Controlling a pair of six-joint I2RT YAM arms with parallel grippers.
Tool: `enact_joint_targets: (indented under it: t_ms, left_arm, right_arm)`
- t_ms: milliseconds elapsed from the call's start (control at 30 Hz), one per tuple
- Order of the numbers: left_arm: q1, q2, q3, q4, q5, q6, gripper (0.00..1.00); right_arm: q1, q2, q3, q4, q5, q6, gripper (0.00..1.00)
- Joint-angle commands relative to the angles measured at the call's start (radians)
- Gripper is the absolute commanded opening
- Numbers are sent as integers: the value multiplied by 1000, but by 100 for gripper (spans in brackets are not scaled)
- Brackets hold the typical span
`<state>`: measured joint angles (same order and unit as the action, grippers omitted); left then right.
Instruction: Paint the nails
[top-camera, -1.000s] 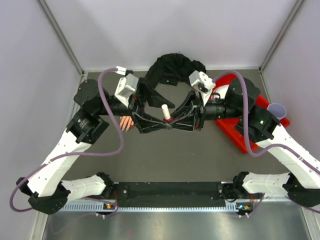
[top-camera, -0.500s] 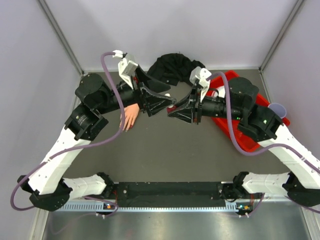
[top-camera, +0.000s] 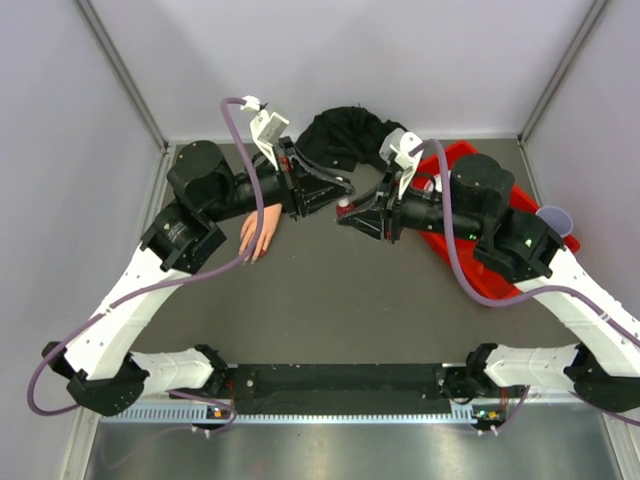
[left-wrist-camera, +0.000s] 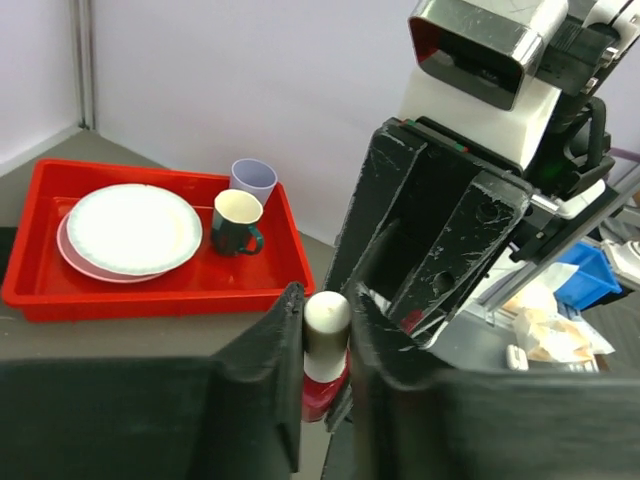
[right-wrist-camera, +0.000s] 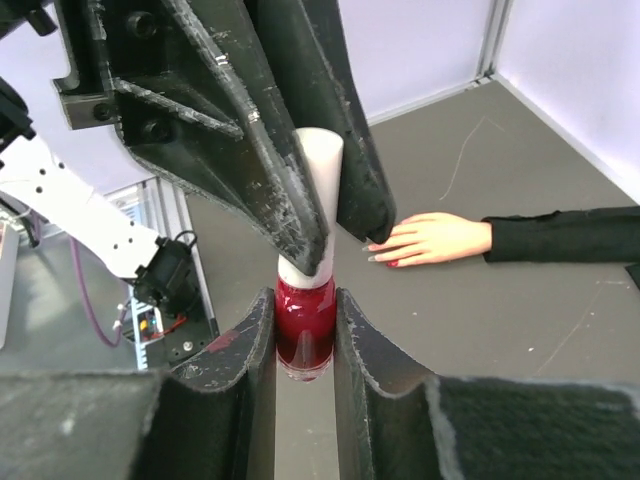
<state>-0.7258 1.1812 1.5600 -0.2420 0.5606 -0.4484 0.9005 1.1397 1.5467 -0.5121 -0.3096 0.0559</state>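
A small red polish bottle (right-wrist-camera: 305, 330) with a white cap (left-wrist-camera: 327, 320) hangs in mid-air between the two arms. My right gripper (right-wrist-camera: 305, 310) is shut on its red glass body. From the opposite side, my left gripper (left-wrist-camera: 327, 310) is shut on the cap. From above, the two grippers meet at the bottle (top-camera: 343, 207). The peach mannequin hand (top-camera: 258, 232) lies flat on the table below my left arm, in a black sleeve (right-wrist-camera: 560, 235). Its nails (right-wrist-camera: 385, 250) are long and pale, and one fingertip shows red.
A red tray (left-wrist-camera: 150, 300) on the right holds stacked plates (left-wrist-camera: 133, 228), a dark mug (left-wrist-camera: 237, 222) and a lilac cup (left-wrist-camera: 252, 180). Black fabric (top-camera: 350, 135) is heaped at the back wall. Grey walls close in the left, right and back.
Both grippers have moved with the bottle toward the back of the table. My left gripper, open a second ago, has shut on the white cap. The right has stayed shut on the bottle.
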Motion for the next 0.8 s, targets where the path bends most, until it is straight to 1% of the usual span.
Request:
enact_joint_targets:
  t_ms: [0, 33, 100, 133, 167, 200, 233, 267, 300, 367, 400, 433, 533, 567, 667, 700, 733, 767]
  left_arm:
    - [2, 6, 34, 75, 103, -7, 8]
    - [2, 9, 19, 126, 195, -9, 0]
    - [2, 6, -17, 229, 290, -45, 0]
    - [2, 5, -64, 295, 408, -67, 0]
    - [2, 0, -92, 454, 461, -94, 0]
    - [0, -3, -119, 543, 526, -177, 0]
    - [-3, -2, -182, 678, 635, -240, 0]
    - [-7, 1, -211, 956, 688, -315, 0]
    - [-15, 6, -236, 1116, 725, -475, 0]
    - [-58, 47, -236, 1320, 806, -602, 0]
    - [-79, 63, -216, 1307, 827, -599, 0]
    - [-128, 90, -172, 1288, 855, -590, 0]
    - [-182, 109, -138, 1238, 895, -544, 0]
    - [-185, 107, -135, 1224, 903, -530, 0]
    - [-185, 83, -130, 1105, 917, -439, 0]
    - [-182, 72, -126, 1048, 903, -355, 0]
    - [-167, 46, -121, 917, 886, -301, 0]
    - [-156, 32, -118, 827, 871, -242, 5]
  right_arm:
    - [5, -18, 43, 67, 9, 18, 0]
    - [5, -21, 38, 75, -5, 22, 0]
    - [5, -32, 27, 113, -40, 38, 0]
    - [5, -35, 21, 127, -93, 57, 0]
    - [5, -38, 18, 171, -127, 76, 0]
    - [5, -41, 10, 194, -208, 108, 0]
    - [5, -38, 6, 226, -253, 134, 0]
    - [5, -38, 1, 262, -300, 160, 0]
    - [5, -28, -8, 344, -394, 214, 0]
    - [5, -18, -36, 446, -483, 283, 0]
    - [5, -9, -42, 569, -549, 361, 0]
    - [5, 9, -43, 611, -574, 396, 0]
    - [5, 52, -36, 734, -634, 484, 0]
    - [5, 58, -33, 747, -638, 498, 0]
    - [5, 68, -22, 718, -629, 492, 0]
    - [5, 66, -19, 696, -609, 467, 0]
    - [5, 66, -14, 642, -599, 447, 0]
    - [5, 63, -5, 609, -586, 428, 0]
